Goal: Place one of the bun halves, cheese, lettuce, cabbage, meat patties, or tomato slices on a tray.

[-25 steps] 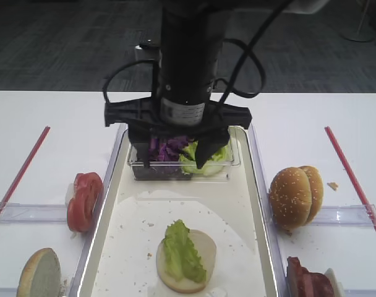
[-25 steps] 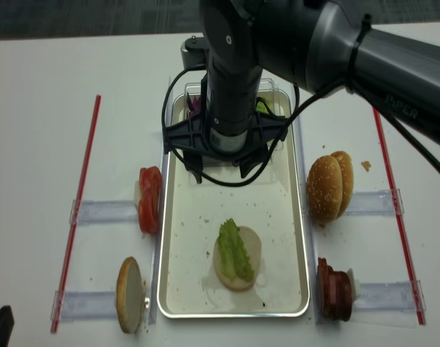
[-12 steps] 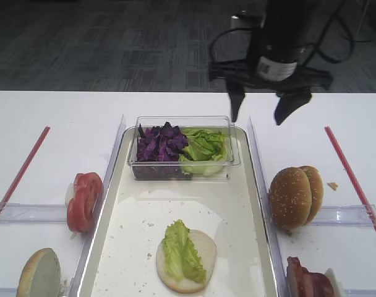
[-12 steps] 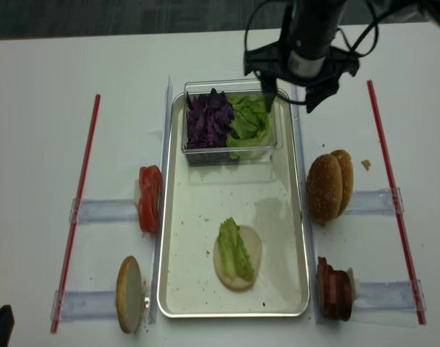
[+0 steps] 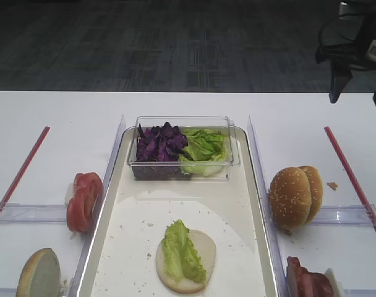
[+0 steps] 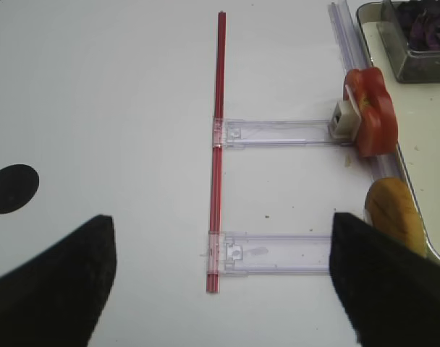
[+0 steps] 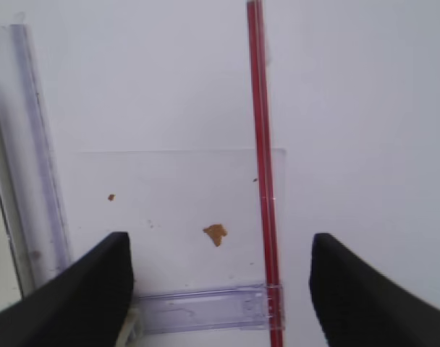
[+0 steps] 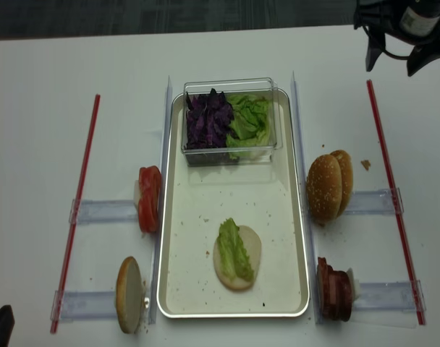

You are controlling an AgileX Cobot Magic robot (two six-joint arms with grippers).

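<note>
A steel tray (image 8: 176,289) holds a bun half (image 8: 250,249) topped with a lettuce leaf (image 8: 233,249). At its far end a clear box holds purple cabbage (image 8: 208,119) and lettuce (image 8: 250,119). Tomato slices (image 8: 149,199) and a bun half (image 8: 129,293) stand to the left of the tray, bun halves (image 8: 328,186) and meat patties (image 8: 334,289) to the right. No cheese shows. My right gripper (image 8: 394,61) hangs open and empty at the far right, over bare table (image 7: 220,289). My left gripper (image 6: 220,289) is open and empty, left of the tomato (image 6: 372,119).
Red strips (image 8: 82,202) (image 8: 390,181) run along both sides of the work area. Clear plastic holders (image 8: 104,211) (image 8: 372,201) carry the upright food. A brown crumb (image 7: 215,233) lies beside the right strip (image 7: 262,159).
My right arm has swung from low over the cabbage and lettuce box away to the far right corner, jaws open and empty throughout. The food has not moved.
</note>
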